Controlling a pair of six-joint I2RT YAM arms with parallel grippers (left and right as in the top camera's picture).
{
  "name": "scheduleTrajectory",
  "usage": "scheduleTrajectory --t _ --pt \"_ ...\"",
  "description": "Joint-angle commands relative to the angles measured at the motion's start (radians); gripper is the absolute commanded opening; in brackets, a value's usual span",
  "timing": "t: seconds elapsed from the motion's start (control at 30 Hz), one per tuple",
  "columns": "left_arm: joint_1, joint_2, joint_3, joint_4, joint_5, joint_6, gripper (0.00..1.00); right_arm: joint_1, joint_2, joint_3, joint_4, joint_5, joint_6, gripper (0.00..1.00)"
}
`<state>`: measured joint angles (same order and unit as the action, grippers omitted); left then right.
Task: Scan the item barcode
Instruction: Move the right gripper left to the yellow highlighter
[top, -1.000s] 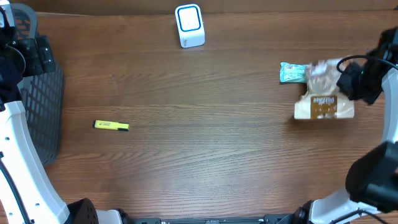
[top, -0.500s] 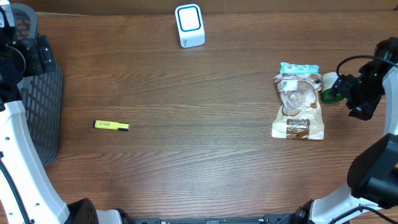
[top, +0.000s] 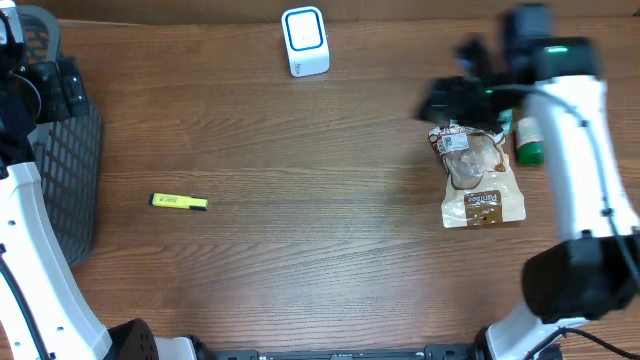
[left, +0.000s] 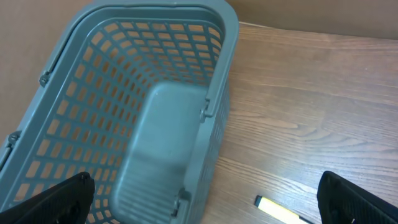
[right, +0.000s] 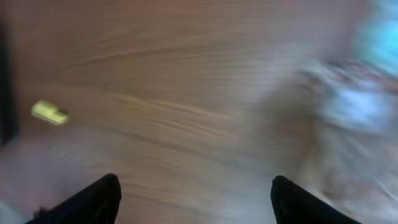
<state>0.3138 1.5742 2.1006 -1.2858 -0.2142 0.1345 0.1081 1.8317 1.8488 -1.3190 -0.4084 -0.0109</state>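
Now | right claw (right: 194, 183) wide, empty, above table's far-right part | bag (top: 481, 183) just nearward of it, long axis far-to-near | left claw (left: 205, 190) wide, well apart, over basket (left: 149, 68).

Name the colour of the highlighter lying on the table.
Yellow highlighter; clearest in the overhead view.
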Motion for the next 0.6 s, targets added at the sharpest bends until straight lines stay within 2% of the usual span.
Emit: scheduleTrajectory --t 0.0,0.2,0.3,0.47,0.57 --pt "-0.009 0.008 0.005 0.003 -0.002 0.011 1.0 0.199 -0.019 0.023 0.121 -0.068 0.009 0.8" --pt "-0.009 0.008 0.005 0.003 -0.002 0.011 1.0 0.533 0.055 0.023 0.418 0.049 0.084 0.8" --pt "-0.009 0.008 0.005 0.003 -0.002 0.011 1.0 0.648 0.136 0.023 0.517 0.068 0.09 0.78" --pt "-0.009 0.008 0.005 0.003 -0.002 0.011 1.0 0.773 0.293 0.023 0.665 0.121 0.085 0.64" --pt "-0.009 0.008 0.005 0.003 -0.002 0.011 1.0 0.814 0.367 0.032 0.735 0.143 0.085 0.63"
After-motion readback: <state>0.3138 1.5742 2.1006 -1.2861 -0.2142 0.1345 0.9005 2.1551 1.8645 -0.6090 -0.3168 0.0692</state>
